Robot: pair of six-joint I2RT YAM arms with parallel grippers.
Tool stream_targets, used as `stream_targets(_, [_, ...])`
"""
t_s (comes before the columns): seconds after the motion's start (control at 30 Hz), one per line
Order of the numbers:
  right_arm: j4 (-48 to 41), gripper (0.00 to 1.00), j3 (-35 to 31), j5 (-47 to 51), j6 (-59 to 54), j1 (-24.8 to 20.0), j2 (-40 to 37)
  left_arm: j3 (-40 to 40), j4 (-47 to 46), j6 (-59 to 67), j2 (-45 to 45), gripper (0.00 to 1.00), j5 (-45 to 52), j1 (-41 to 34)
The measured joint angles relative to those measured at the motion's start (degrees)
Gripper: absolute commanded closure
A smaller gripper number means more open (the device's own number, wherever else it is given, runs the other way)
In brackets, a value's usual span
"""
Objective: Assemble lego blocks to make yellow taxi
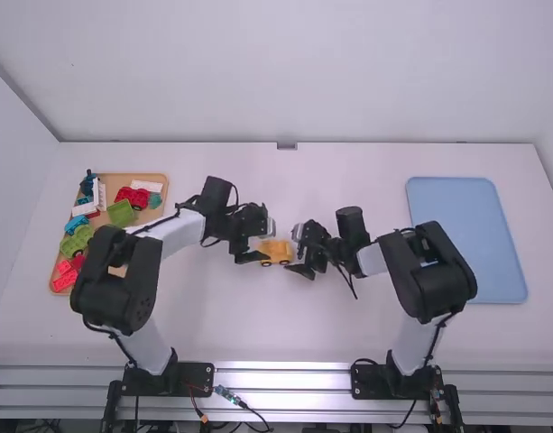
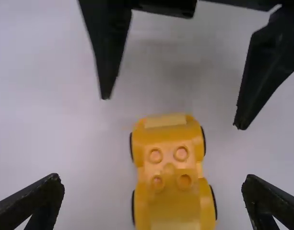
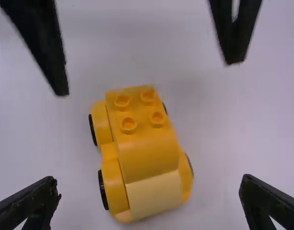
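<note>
Both your jaws stand wide, the taxi [image 3: 147, 155] between them; it isn't gripped yet, so line up the right jaws, then close.

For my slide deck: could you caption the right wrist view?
Yellow block car, studs up, on the white table between the open left tool and open right tool.

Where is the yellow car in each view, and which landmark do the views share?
High view: the yellow car is near the picture's centre.
Left wrist view: between the left gripper's open fingers.
Right wrist view: between the right gripper's open fingers.
Shared landmark: its black wheels.
</note>
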Motion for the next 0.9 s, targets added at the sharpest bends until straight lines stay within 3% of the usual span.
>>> stream_targets(0.4, [-2.0,0.01,10.1,-8.6,-2.8,1.4,8.3,0.0,-6.0,5.7,-0.3,0.01,9.6,14.2])
stream_targets(0.67, [-5.8,0.0,13.8,-2.8,-1.0,8.0,13.0,-0.6,-6.3,7.0,-0.3,0.01,12.4,17.2])
stream_targets(0.73, [-7.3,0.05,14.5,-1.9,-1.1,8.6,13.1,-0.8,-6.2,7.0,-0.3,0.01,12.3,17.1])
stream_targets(0.9, [-12.0,0.36,17.8,1.2,-1.8,9.3,13.1,-0.8,-6.1,7.2,-0.3,0.01,12.4,17.1])
